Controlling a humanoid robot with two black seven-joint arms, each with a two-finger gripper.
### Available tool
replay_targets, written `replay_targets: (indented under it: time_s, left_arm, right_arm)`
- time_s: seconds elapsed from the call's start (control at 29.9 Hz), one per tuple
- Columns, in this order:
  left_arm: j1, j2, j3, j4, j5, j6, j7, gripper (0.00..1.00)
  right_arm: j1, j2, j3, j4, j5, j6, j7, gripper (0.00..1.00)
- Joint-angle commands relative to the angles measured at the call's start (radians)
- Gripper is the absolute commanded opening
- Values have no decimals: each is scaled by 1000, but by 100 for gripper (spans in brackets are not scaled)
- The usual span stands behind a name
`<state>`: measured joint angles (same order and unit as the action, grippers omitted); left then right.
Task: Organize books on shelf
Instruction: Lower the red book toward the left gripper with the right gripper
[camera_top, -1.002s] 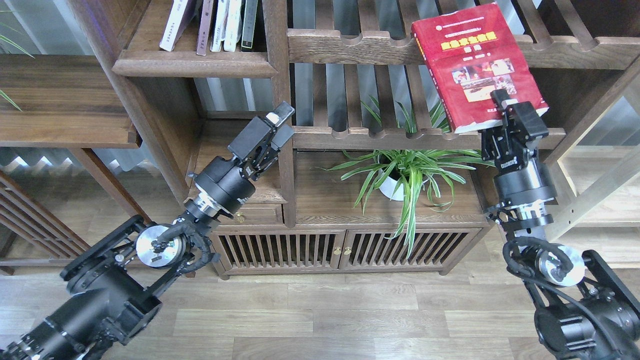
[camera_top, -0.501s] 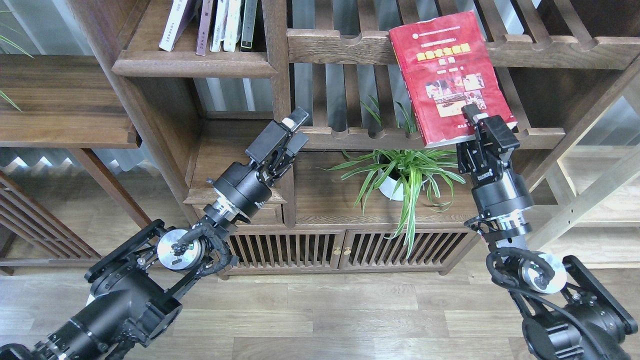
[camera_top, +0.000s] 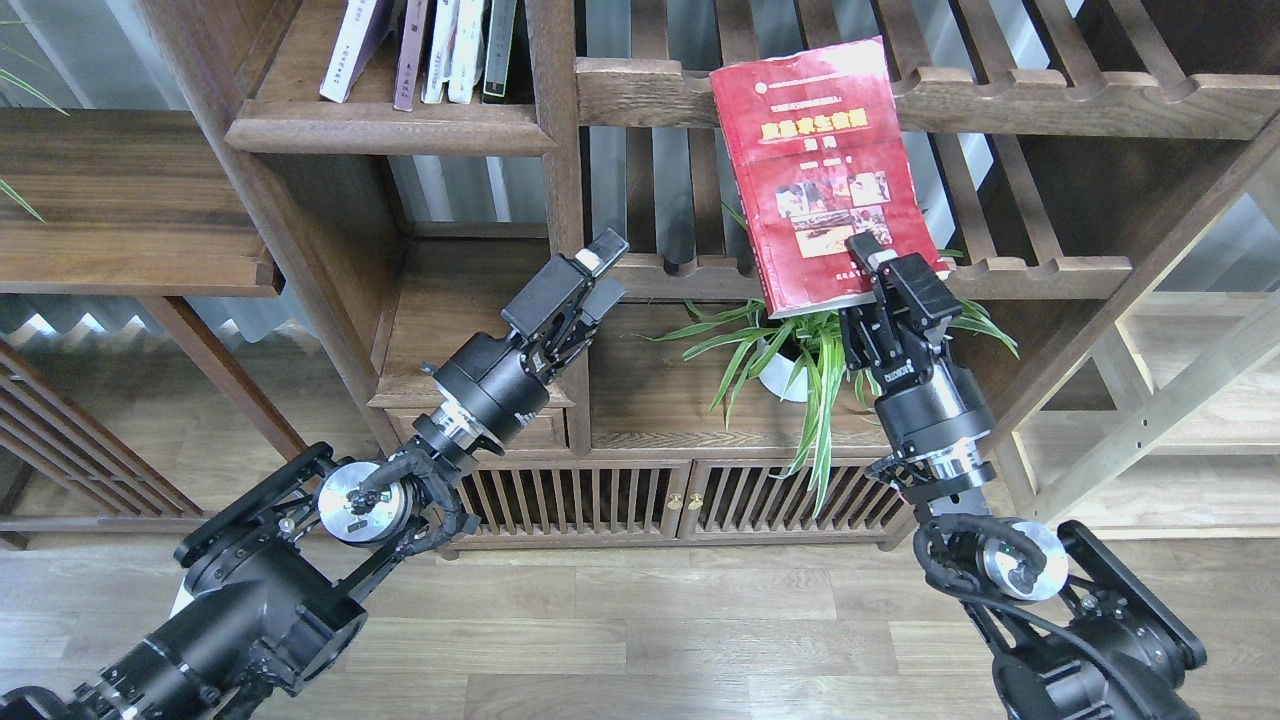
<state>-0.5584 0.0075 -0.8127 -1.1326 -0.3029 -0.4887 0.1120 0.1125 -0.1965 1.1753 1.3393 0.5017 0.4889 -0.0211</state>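
Right gripper (camera_top: 890, 268) clamped on the lower right corner of the thick red book (camera_top: 815, 175), one finger across the cover, the other hidden behind. Book held upright and tilted a little leftward, rising from the fingers in front of the slatted racks (camera_top: 700, 92), its bottom edge just above the leaves of the potted plant (camera_top: 815, 350). Left gripper (camera_top: 592, 270) empty, fingers apart with a narrow gap showing between them, raised before the thick post (camera_top: 560, 150) and well to the left of the red book. Above and left of those fingers, the dark walnut shelf (camera_top: 390, 128) with its rounded front edge, carrying a row of upright books (camera_top: 420, 45): a white one leaning at the left, a maroon spine next, then pale and dark spines. No telling from here which titles those were.
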Motion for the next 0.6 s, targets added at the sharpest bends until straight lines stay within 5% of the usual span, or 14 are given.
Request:
replay_targets:
  time_s: [0.0, 0.57]
  left_arm:
    - [0, 0, -5, 1, -1, 0, 0, 98]
    - [-9, 8, -19, -13, -42, 0, 0, 98]
  right_arm:
    - [16, 22, -17, 0, 0, 0, 0, 0]
    - [73, 57, -115, -2, -2, 0, 0, 0]
